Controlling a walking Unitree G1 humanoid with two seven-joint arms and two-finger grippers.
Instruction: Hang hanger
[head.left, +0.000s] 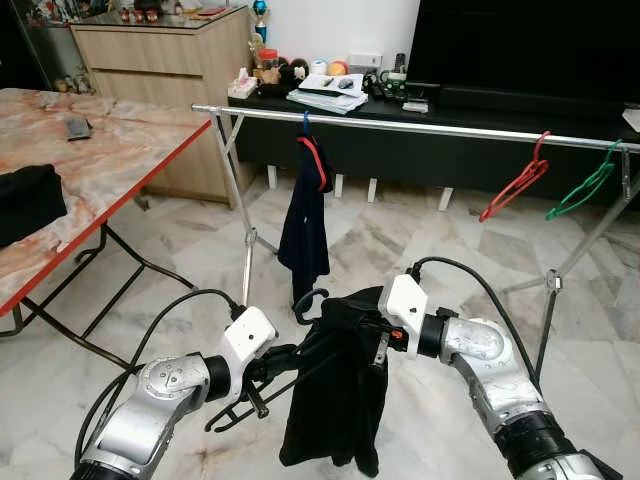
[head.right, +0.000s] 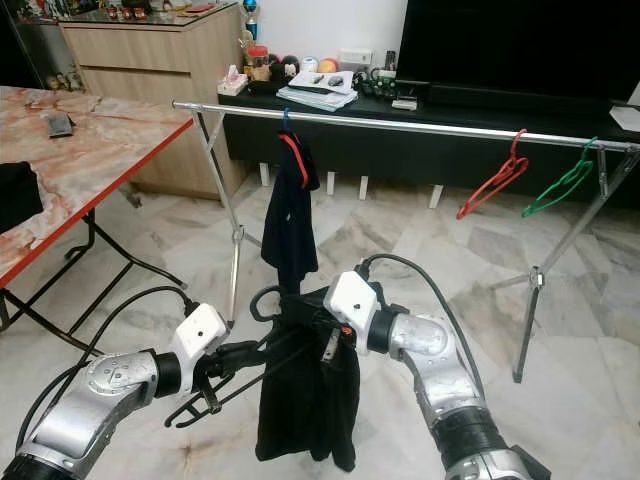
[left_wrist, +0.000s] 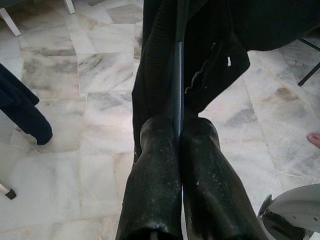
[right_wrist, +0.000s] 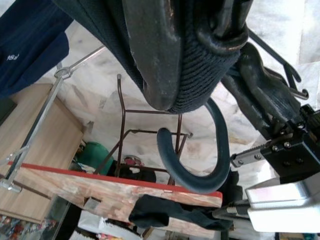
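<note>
Left eye view: the black hanger (head.left: 312, 303), draped with a limp dark garment (head.left: 338, 400), hangs between both grippers, short of the rail (head.left: 420, 127). Left gripper (head.left: 262, 372) fingers pinch its thin stiff bar; right gripper (head.left: 378, 330) fingers clamp near the hook. Light, swing-prone load.

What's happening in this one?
The robot holds a hanger carrying a black garment between both arms, short of the rail. The left gripper is shut on the hanger's bar; the right gripper grips the garment at the top, near the hook. On the rail hang a navy garment, a red hanger and a green hanger. The held hanger is not yet hung.
</note>
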